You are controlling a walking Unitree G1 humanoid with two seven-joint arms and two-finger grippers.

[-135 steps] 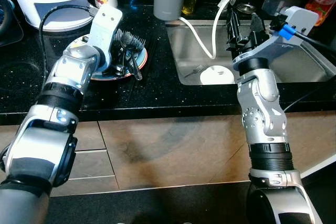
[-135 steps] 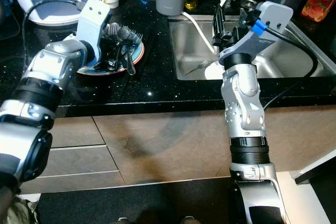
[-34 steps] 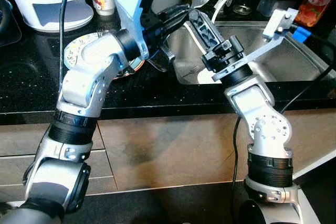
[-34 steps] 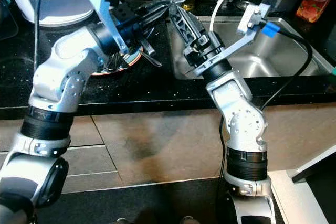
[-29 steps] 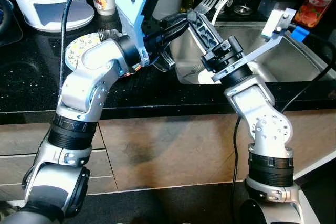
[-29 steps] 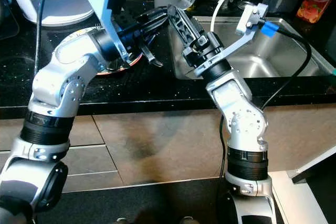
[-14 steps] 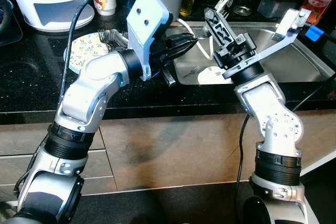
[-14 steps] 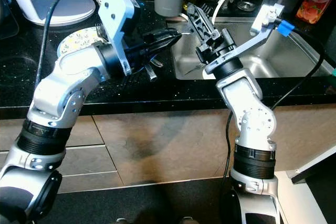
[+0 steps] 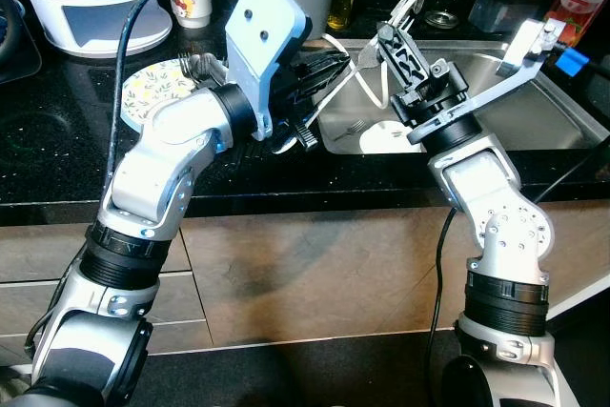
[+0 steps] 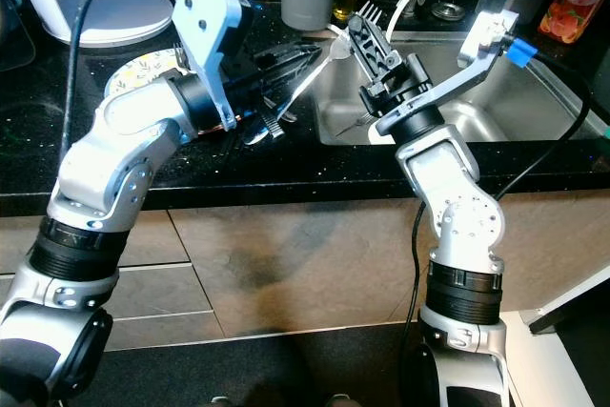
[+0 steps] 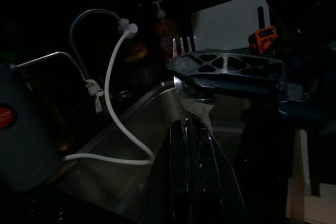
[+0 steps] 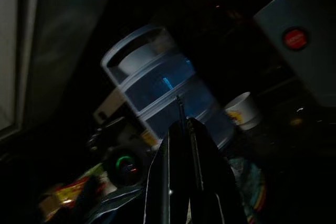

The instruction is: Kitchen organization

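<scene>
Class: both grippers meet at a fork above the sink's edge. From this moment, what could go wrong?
1. The right gripper pinches the fork just below its tines, with the left gripper at the handle. A mistimed release could drop it into the sink.
2. The white hose hangs close by, so either arm might snag it.

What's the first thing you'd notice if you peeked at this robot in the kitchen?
Two silver arms meet above the sink's front left corner, passing a fork. The right gripper clamps it near the tines, which poke up past its fingers, while the left gripper closes on the handle end. Behind the left arm, a flowered plate sits on the black counter, and another fork lies in the steel sink.
</scene>
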